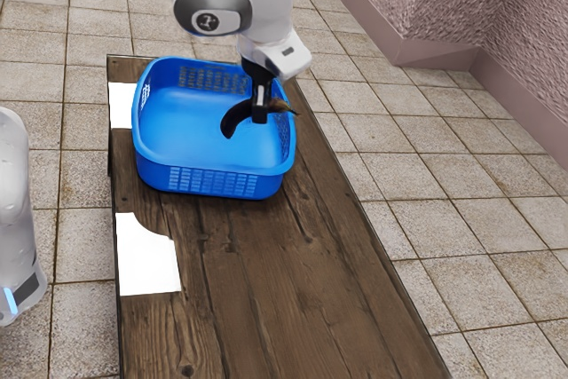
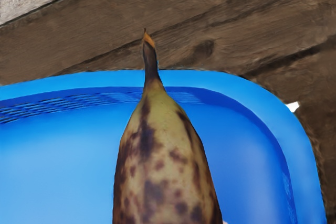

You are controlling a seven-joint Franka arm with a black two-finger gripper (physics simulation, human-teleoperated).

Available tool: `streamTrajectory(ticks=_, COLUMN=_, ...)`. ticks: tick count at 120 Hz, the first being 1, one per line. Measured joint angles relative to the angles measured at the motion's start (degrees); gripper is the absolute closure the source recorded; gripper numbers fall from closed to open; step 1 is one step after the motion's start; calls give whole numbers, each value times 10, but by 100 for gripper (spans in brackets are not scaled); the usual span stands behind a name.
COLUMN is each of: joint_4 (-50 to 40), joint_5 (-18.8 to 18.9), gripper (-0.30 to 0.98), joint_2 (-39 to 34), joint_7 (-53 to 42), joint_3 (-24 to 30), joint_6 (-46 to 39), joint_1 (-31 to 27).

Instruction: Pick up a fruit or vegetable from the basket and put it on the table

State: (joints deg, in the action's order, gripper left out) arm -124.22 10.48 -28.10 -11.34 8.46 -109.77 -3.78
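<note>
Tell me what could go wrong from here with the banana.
The stem of the banana reaches over the basket's rim, so it might snag if I move sideways without lifting. The banana juts out on both sides of my gripper, so it could swivel.

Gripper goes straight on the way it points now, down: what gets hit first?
Likely the blue basket's rim, by the stem of the banana the gripper holds: the wrist view shows stem overlapping rim. Clearance is unclear.
</note>
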Motion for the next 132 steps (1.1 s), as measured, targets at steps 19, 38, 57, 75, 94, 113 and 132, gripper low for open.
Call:
streamTrajectory(ticks=19, joint_4=61, joint_5=-32, gripper=57, joint_2=4, joint_7=12, joint_3=72, joint_6=26, joint_1=3)
streamTrajectory(ticks=38, joint_4=96, joint_5=-67, gripper=56, joint_2=8, joint_7=28, joint_3=174, joint_6=36, joint_1=4)
streamTrajectory(ticks=57, joint_4=106, joint_5=-84, gripper=56, joint_2=77, joint_7=46, joint_3=228, joint_6=24, joint_1=3)
streamTrajectory(ticks=75, joint_4=101, joint_5=-75, gripper=56, joint_2=185, joint_7=61, joint_3=231, joint_6=-14, joint_1=-1)
streamTrajectory(ticks=94, joint_4=99, joint_5=-63, gripper=40, joint_2=228, joint_7=76, joint_3=228, joint_6=-40, joint_1=-17)
streamTrajectory(ticks=113, joint_4=104, joint_5=-60, gripper=13, joint_2=228, joint_7=92, joint_3=228, joint_6=-40, joint_1=-15)
streamTrajectory(ticks=132, joint_4=107, joint_5=-59, gripper=5, joint_2=223, joint_7=104, joint_3=225, joint_6=-25, joint_1=-13)
